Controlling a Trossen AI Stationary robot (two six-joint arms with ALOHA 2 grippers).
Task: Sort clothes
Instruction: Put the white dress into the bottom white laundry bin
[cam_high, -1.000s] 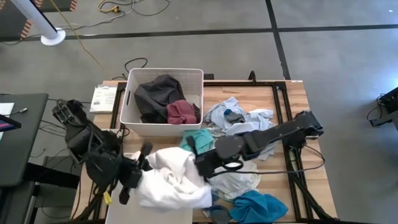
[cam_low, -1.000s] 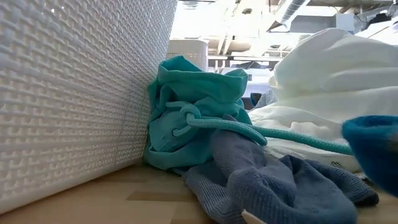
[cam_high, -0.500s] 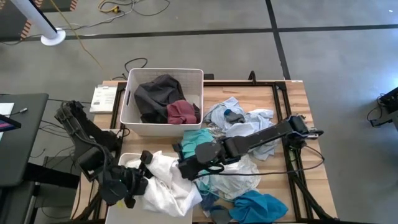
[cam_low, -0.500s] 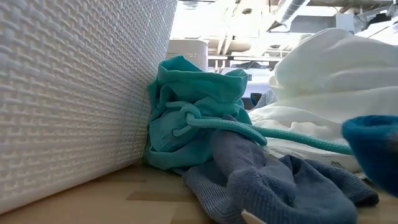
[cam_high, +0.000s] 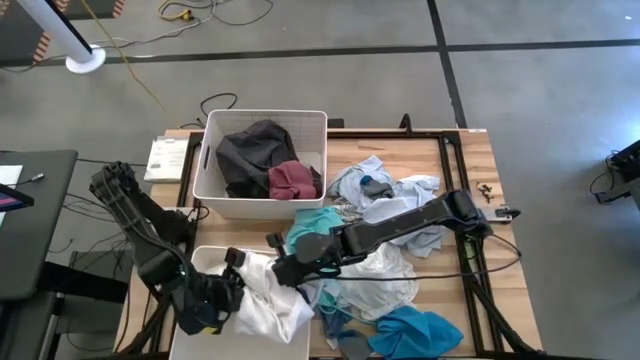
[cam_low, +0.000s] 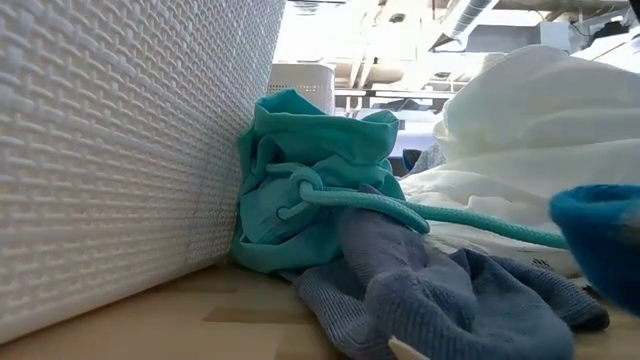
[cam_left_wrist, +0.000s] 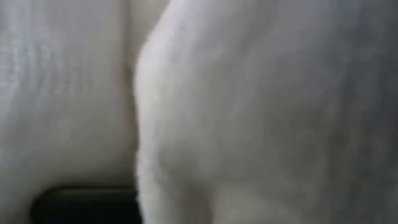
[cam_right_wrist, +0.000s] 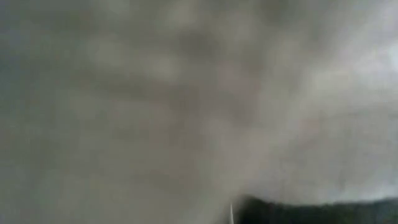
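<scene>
The left arm is folded at the table's near left edge, its gripper (cam_high: 225, 290) lowered and pressed into white cloth, which is pinched between its fingers. The right arm is stretched low across the table toward the left, its gripper (cam_high: 283, 268) closed tight.

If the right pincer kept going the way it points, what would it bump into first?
Probably the white garment straight away: the right pincer points toward the left arm's side and is already buried in it. Depth is hard to judge from above.
</scene>
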